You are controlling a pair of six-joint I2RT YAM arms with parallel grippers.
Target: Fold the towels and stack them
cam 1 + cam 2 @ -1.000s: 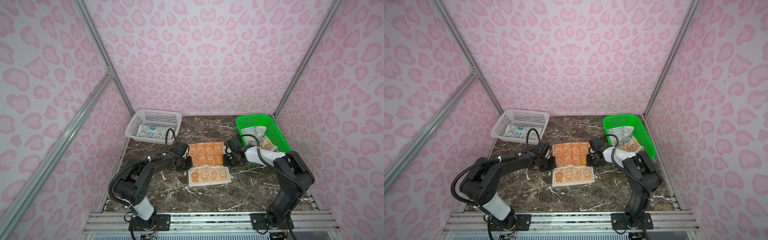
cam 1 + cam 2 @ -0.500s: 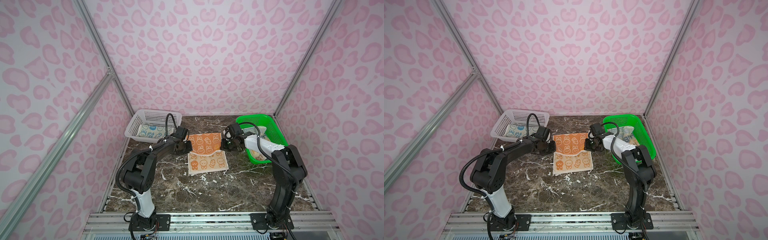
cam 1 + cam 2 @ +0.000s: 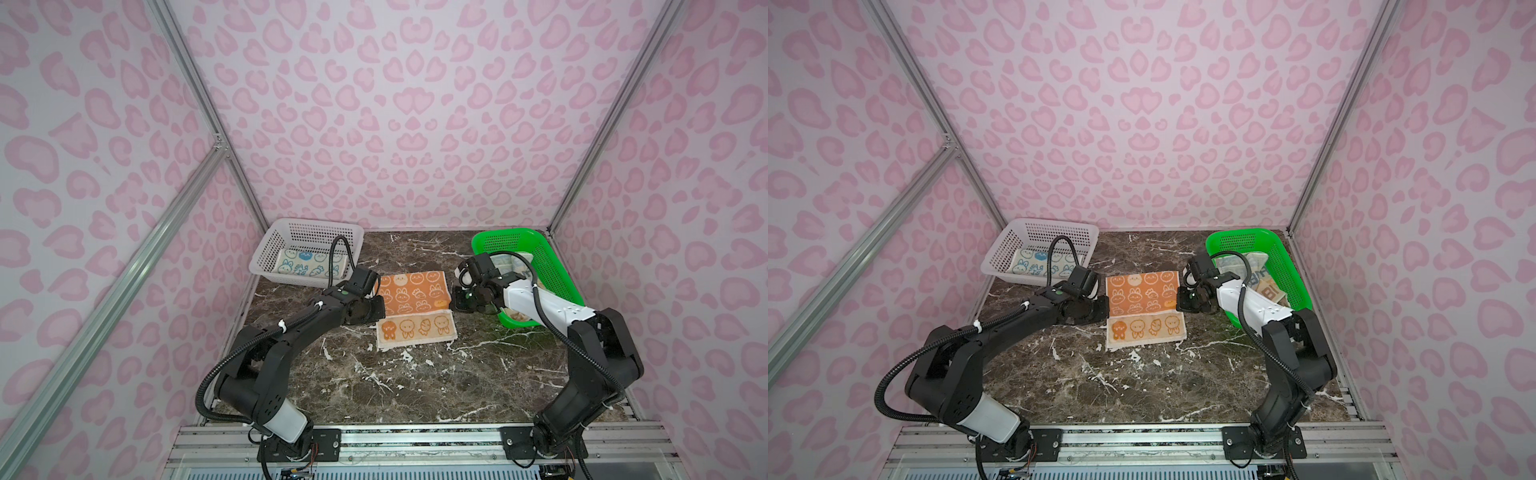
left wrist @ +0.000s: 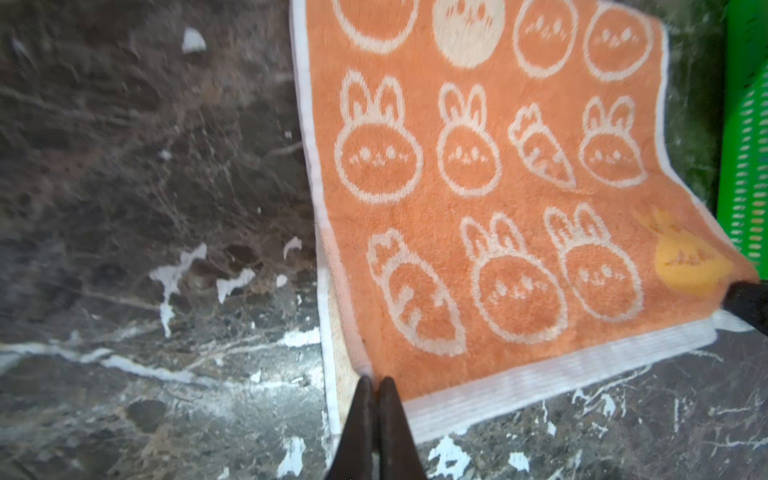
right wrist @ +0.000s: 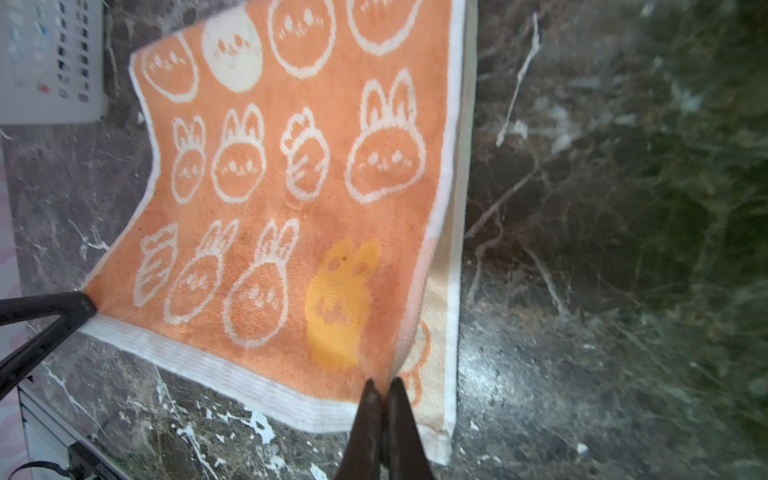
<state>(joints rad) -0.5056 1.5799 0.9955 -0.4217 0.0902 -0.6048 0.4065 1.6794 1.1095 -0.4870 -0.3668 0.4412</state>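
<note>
walls (image 3: 395,124): pink blotch print | tabletop (image 3: 415,386): dark veined marble | frame (image 3: 199,83): aluminium

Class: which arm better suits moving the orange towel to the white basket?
Probably left: the left end effector holds the orange towel nearest the white basket; the right end effector is by the green basket.

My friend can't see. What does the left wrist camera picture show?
The left claw, black and shut, pinches one corner of an orange towel printed with white bunnies and carrots, over a dark marble table. The right claw pinches the next corner, near a green basket at the picture's edge.
</note>
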